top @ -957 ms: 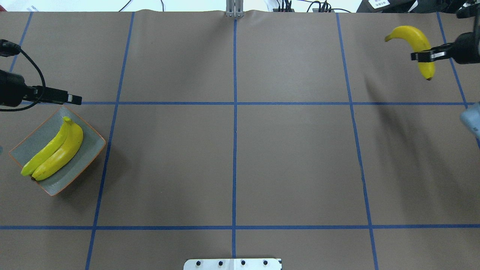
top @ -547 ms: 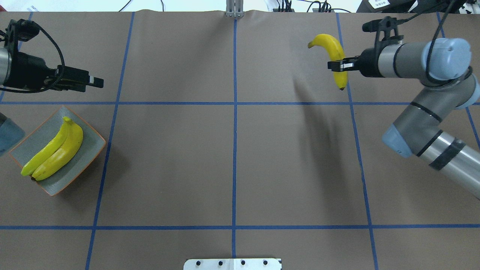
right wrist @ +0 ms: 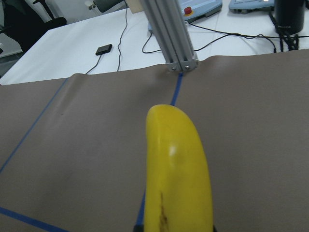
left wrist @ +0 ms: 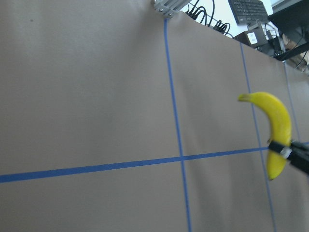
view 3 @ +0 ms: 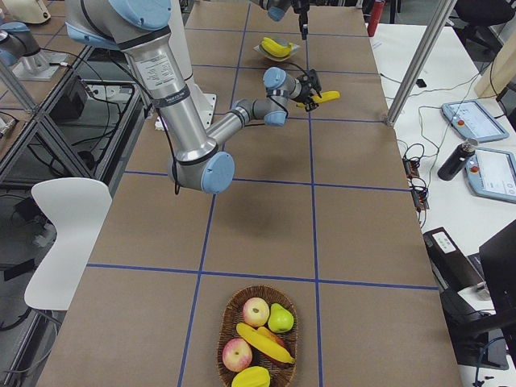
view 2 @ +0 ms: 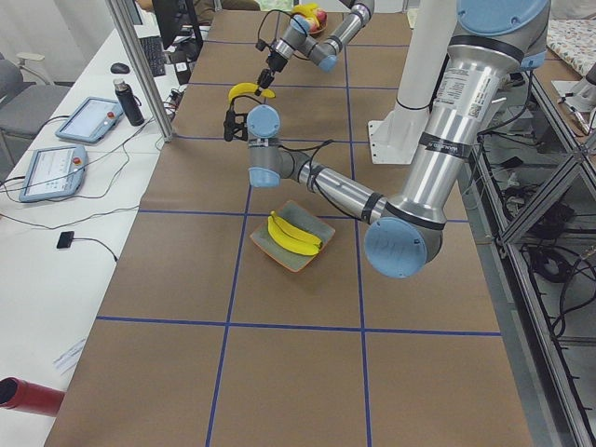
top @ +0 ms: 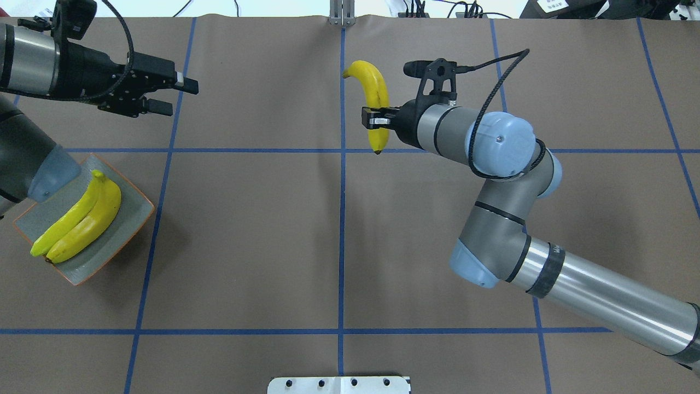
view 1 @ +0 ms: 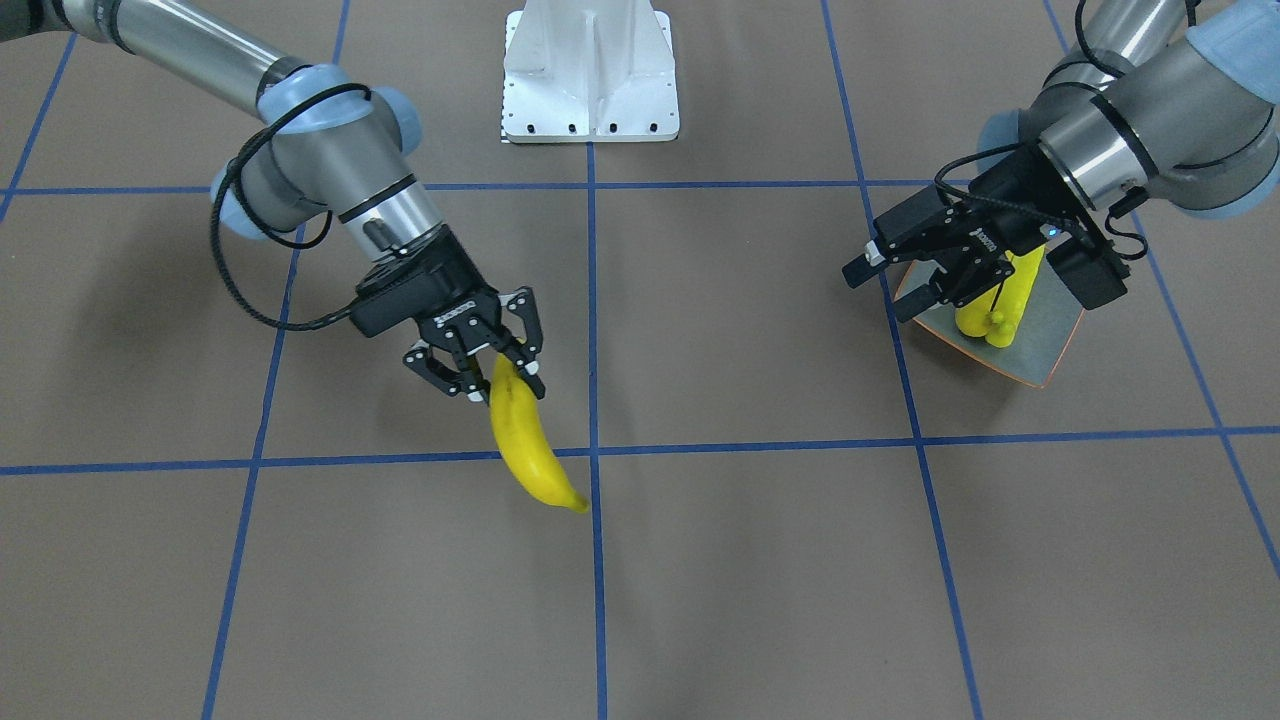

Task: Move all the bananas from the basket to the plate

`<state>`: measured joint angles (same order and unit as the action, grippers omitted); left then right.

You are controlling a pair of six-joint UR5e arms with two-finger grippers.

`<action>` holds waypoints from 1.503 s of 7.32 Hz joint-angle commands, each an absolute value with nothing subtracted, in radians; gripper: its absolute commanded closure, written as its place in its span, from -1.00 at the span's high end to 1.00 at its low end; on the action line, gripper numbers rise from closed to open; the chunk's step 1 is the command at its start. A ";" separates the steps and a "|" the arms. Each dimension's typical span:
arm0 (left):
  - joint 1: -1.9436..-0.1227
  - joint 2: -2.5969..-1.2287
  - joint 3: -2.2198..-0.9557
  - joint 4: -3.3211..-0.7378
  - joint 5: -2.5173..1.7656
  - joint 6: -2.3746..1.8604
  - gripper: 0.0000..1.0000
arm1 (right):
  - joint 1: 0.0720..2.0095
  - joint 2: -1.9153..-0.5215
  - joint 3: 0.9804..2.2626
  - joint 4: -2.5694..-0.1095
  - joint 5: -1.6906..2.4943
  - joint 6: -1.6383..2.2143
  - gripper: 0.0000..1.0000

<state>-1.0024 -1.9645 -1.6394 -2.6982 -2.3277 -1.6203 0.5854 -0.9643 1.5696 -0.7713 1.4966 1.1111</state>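
Bananas first, on your far left: two bright yellow, glossy, curved bananas [top: 82,219] lie touching side by side on the square grey-blue plate with the thin orange-brown rim [top: 112,236]. Up beyond it, the black two-finger left gripper [top: 183,98] hangs with its fingers spread and nothing between them, aimed at mid-table.

At the centre line, the right gripper [top: 376,118] is clenched across a third yellow banana [top: 374,82], held clear above the brown paper-covered table [top: 246,246] and well apart from the plate. This looks to me like a hand-over being set up.

Watch that grip. It sits off-centre, with the long end jutting past the jaws. The skin is slick, so a jolt could swivel the fruit or let it slide out. If the right lets go before the left has closed, it drops to the table.

The plate is shallow and already half taken, so a third fruit laid across the pair could roll over the edge.

Far right, the woven brown wicker basket [view 3: 223,330] holds one more yellow banana [view 3: 262,341] among other fruit. The yellow piece at its near rim is too small to identify.
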 commanded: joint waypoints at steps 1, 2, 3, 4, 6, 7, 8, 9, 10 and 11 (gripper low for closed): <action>-0.947 -2.038 -1.640 -2.700 -2.213 -1.863 1.00 | 0.545 -0.823 1.612 -1.005 1.465 1.118 -1.00; -0.913 -2.043 -1.635 -2.695 -2.162 -1.905 1.00 | 0.540 -0.774 1.603 -1.050 1.450 1.123 -1.00; -0.907 -2.052 -1.632 -2.689 -2.119 -1.928 1.00 | 0.540 -0.738 1.583 -1.064 1.419 1.121 -1.00; -0.907 -2.072 -1.617 -2.688 -2.097 -1.998 1.00 | 0.541 -0.706 1.539 -1.065 1.417 1.118 -1.00; -0.907 -2.167 -1.527 -2.686 -2.043 -2.069 1.00 | 0.542 -0.652 1.477 -1.063 1.399 1.118 -1.00; -0.907 -2.178 -1.514 -2.686 -2.043 -2.089 1.00 | 0.540 -0.647 1.477 -1.063 1.397 1.118 -1.00; -0.907 -2.178 -1.513 -2.686 -2.043 -2.088 1.00 | 0.538 -0.646 1.485 -1.062 1.397 1.118 -1.00; -0.907 -2.180 -1.513 -2.686 -2.043 -2.088 1.00 | 0.537 -0.646 1.492 -1.057 1.397 1.120 -1.00; -0.905 -2.181 -1.513 -2.688 -2.043 -2.088 1.00 | 0.531 -0.647 1.500 -1.055 1.397 1.120 -1.00; -0.905 -2.181 -1.513 -2.688 -2.043 -2.088 1.00 | 0.525 -0.647 1.506 -1.055 1.396 1.120 -1.00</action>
